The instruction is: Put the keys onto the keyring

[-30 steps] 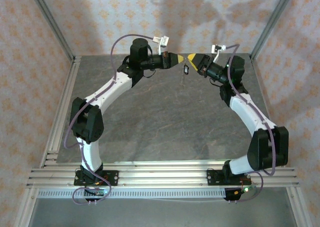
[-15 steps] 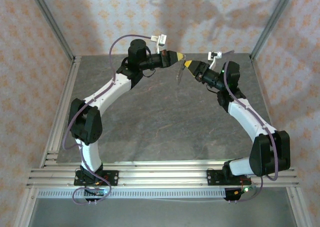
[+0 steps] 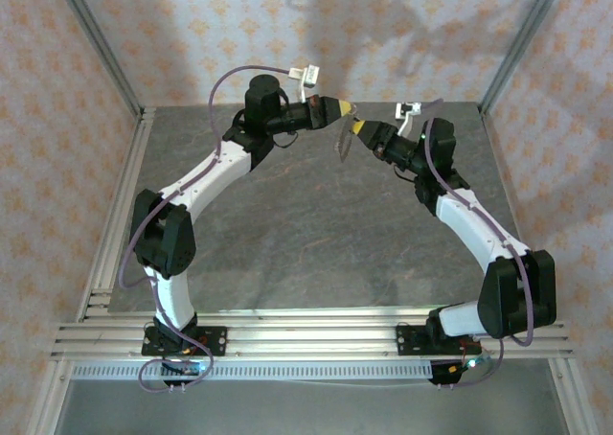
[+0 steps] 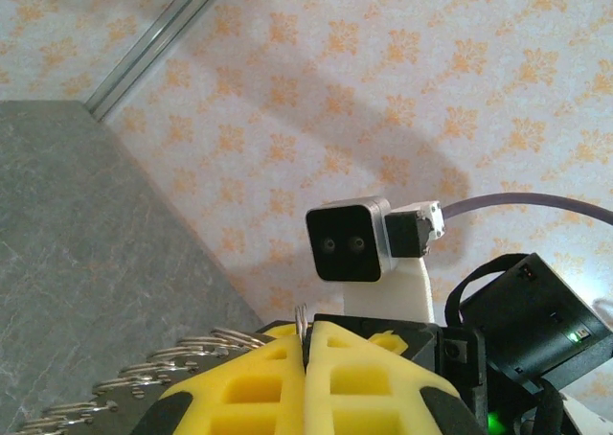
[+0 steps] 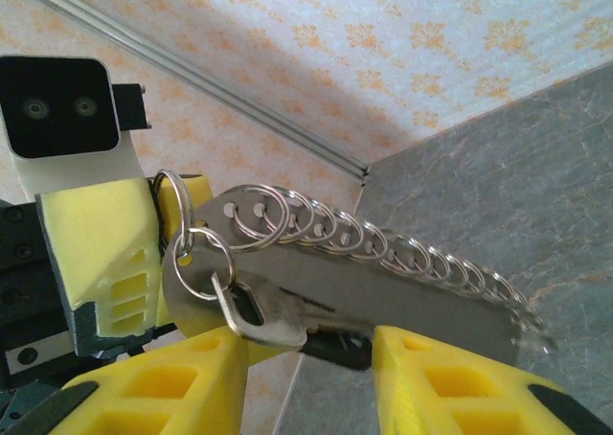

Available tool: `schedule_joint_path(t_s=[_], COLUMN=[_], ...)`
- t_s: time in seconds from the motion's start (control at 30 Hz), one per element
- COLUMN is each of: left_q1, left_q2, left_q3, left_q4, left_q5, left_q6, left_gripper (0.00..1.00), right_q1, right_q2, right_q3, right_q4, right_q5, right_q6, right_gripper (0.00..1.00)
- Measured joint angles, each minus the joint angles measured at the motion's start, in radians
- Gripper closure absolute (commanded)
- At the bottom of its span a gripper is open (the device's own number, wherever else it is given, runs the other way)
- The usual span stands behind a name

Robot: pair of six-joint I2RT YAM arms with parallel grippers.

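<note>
1. Flowery walls (image 3: pixel 192 33) stand round the grey table (image 3: pixel 306 243).
2. Left gripper (image 4: pixel 306 349) pinches the keyring (image 5: pixel 402 291) tight, up in the air.
3. Key (image 5: pixel 273 325) looks hooked on one of its rings already.
4. Right gripper (image 5: pixel 306 358) has its fingers apart beside the key; it likely closes at the key again next.

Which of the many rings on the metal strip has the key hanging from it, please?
The ring dangling under the end ring that the left gripper pinches; it alone carries the key, the row's rings are bare.
</note>
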Motion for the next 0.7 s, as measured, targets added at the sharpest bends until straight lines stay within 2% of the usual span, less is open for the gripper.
schedule_joint_path(t_s=[0.13, 0.23, 0.5, 0.7], left_q1=[-0.002, -0.002, -0.002, -0.002], left_q2=[0.0, 0.0, 0.0, 0.0], left_q3=[0.0, 0.0, 0.0, -0.006], left_q4=[0.003, 0.004, 0.012, 0.026], left_q5=[0.0, 0.0, -0.01, -0.014], left_q6=[0.0, 0.0, -0.009, -0.031], left_gripper=[1.0, 1.0, 1.0, 1.0], right_q1=[0.013, 0.023, 0.029, 0.031], right_q2=[0.002, 0.006, 0.006, -0.013], right_q3=[0.018, 0.037, 0.048, 0.048], right_q4=[-0.018, -0.029, -0.063, -0.082], right_q5=[0.006, 0.006, 0.006, 0.003], right_q6=[-0.018, -0.034, -0.075, -0.09], right_gripper=[0.62, 0.68, 1.0, 1.0])
